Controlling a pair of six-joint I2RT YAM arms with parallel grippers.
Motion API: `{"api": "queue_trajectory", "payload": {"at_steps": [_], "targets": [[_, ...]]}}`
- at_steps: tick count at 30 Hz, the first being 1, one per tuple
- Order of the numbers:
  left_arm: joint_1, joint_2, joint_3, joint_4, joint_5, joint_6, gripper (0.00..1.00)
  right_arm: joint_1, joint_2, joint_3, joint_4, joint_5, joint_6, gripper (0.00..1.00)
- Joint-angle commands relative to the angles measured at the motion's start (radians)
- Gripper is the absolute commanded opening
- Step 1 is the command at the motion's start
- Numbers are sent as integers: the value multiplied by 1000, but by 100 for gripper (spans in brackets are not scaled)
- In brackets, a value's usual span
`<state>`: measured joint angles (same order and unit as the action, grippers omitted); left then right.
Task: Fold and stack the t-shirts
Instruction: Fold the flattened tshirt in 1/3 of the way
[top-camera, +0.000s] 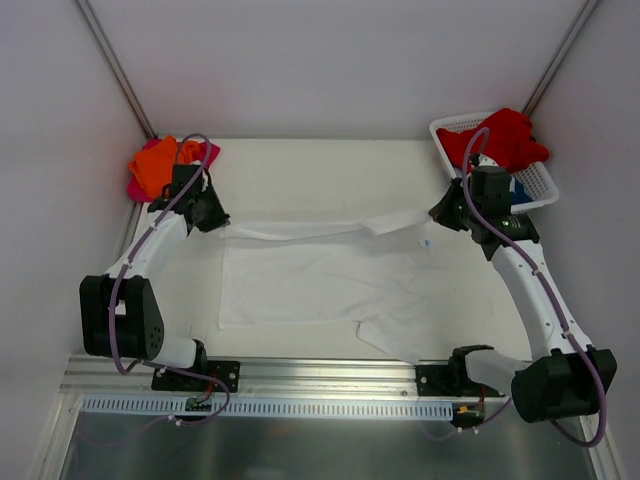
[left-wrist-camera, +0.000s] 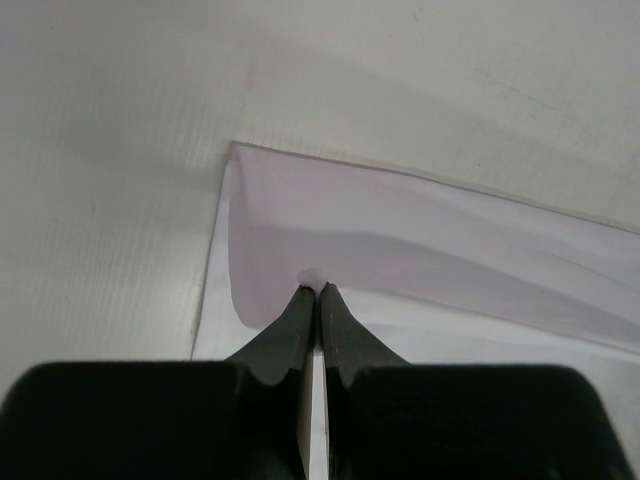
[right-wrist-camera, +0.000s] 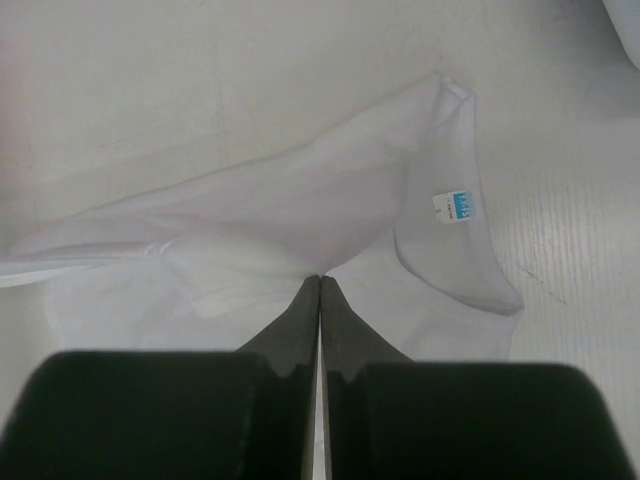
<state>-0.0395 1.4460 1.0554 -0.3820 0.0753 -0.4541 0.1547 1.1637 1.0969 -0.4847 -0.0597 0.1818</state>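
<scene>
A plain white t-shirt (top-camera: 320, 285) lies spread across the middle of the table, its far edge raised in a long fold. My left gripper (top-camera: 218, 224) is shut on the far left corner of that fold; the left wrist view shows a pinch of white cloth (left-wrist-camera: 400, 240) between the tips (left-wrist-camera: 317, 285). My right gripper (top-camera: 440, 216) is shut on the far right side by the collar; in the right wrist view (right-wrist-camera: 320, 280) the cloth (right-wrist-camera: 300, 205) drapes from the tips, next to the neck label (right-wrist-camera: 458, 208).
Orange and magenta-pink shirts (top-camera: 158, 166) are piled at the far left corner. A white mesh basket (top-camera: 535, 180) at the far right holds a red shirt (top-camera: 500, 140) and a bit of blue cloth (top-camera: 520, 196). A metal rail (top-camera: 320, 378) runs along the near edge.
</scene>
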Motion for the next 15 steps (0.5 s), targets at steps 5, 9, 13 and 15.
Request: {"api": "queue_trajectory", "payload": {"at_steps": [5, 9, 13, 15], "targets": [[0, -85, -84, 5, -26, -14, 0, 3, -81, -66, -25, 27, 42, 0], [0, -87, -113, 5, -23, -11, 0, 3, -122, -103, -32, 32, 54, 0], [0, -78, -123, 5, -20, -9, 0, 5, -136, -135, -41, 23, 58, 0], [0, -78, -132, 5, -20, -11, 0, 3, -144, -150, -38, 17, 62, 0]]}}
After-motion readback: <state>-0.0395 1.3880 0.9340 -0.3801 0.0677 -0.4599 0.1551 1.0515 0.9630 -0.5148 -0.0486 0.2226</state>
